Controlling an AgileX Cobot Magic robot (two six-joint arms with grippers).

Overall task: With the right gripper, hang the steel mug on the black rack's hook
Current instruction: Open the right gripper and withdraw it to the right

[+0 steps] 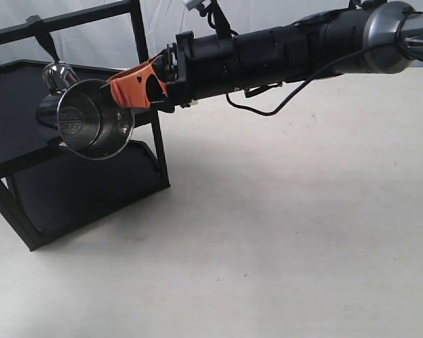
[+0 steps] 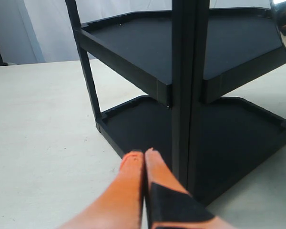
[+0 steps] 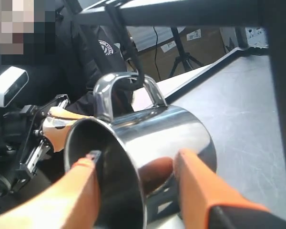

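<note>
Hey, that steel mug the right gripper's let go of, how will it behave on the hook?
The steel mug looks rigid and polished, so probably slippery between the orange fingers. Its handle loops the thin hook, so it will likely swing now it's released.

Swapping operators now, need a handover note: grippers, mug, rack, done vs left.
Right gripper: part open at the steel mug, one finger inside the rim, one outside.
Left gripper: shut, empty, low beside the black rack.
Mug: hanging on its side at the rack's top crossbar; the hook passes through the handle loop.
Done: pickup, handle threaded on the hook, release.
Left: likely withdraw the right gripper.
</note>
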